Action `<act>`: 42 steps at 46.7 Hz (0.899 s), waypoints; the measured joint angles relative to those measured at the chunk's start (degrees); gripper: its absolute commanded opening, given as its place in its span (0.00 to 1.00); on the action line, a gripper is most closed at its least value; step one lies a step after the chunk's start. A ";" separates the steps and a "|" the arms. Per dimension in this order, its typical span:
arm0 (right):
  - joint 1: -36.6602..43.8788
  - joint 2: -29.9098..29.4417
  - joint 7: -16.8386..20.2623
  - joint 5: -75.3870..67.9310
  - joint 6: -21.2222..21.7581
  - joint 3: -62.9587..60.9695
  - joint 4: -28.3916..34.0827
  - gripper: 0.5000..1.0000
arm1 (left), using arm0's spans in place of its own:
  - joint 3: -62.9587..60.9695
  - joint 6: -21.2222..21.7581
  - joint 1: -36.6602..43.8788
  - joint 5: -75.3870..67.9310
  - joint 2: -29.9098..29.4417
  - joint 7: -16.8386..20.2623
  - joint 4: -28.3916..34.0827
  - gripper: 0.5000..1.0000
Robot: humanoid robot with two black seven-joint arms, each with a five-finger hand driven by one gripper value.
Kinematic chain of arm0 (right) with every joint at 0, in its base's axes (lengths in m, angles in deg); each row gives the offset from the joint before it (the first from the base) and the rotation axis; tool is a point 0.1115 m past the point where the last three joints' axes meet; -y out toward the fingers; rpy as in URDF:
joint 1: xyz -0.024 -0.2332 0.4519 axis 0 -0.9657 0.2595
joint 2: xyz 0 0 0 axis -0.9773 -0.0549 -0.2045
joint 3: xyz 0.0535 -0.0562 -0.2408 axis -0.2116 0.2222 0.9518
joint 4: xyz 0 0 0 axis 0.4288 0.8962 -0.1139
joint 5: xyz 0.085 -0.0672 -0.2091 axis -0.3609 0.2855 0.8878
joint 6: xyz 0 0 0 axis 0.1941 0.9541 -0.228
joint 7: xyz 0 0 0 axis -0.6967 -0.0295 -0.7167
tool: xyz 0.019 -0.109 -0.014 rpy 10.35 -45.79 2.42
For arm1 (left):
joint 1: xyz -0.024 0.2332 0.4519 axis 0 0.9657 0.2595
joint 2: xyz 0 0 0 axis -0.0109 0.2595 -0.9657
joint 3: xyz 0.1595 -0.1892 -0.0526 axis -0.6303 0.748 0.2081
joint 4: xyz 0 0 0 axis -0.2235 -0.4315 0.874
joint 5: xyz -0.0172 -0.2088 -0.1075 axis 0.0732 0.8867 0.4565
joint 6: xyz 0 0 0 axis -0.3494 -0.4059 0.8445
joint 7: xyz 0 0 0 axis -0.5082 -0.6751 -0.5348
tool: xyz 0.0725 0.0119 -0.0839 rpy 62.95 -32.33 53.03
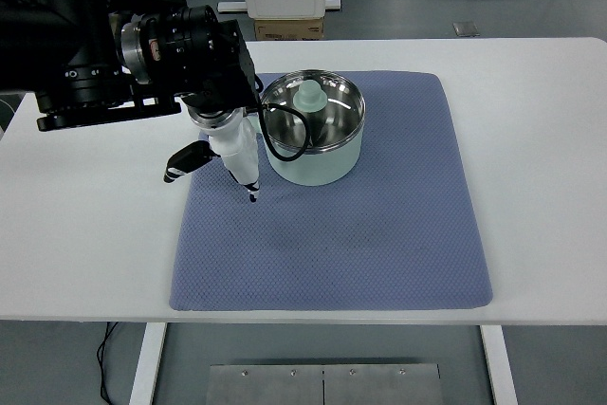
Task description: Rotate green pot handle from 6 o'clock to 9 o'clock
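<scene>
One view only, top camera. Looks steeply down from the robot's side onto a white table [531,187], far edge toward frame top. Mid-distance: whole blue mat [379,234] fits, floor visible past the table at top and bottom. Left arm [104,54] enters upper left, close under the lens.

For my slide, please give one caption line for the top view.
Left hand beside a lidded green pot on a blue mat, white table.
</scene>
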 measured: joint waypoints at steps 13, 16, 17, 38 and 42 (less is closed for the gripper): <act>-0.03 0.00 0.01 0.00 0.00 0.00 0.00 1.00 | 6.29 0.00 0.34 5.13 -0.07 0.01 -4.44 1.00; -0.03 0.00 0.00 0.00 0.02 0.00 0.01 1.00 | 7.92 0.00 0.42 6.62 -0.09 0.01 -5.69 1.00; -0.03 0.00 0.00 0.00 0.02 0.00 0.01 1.00 | 8.67 0.00 0.48 7.26 -0.09 0.01 -6.05 1.00; -0.02 0.00 0.00 0.00 0.02 0.00 0.00 1.00 | 23.58 0.01 0.73 27.80 -1.76 -0.50 5.59 1.00; 0.03 0.00 0.00 0.00 0.02 0.00 0.01 1.00 | 23.65 0.01 1.06 35.67 -1.76 -0.61 11.54 1.00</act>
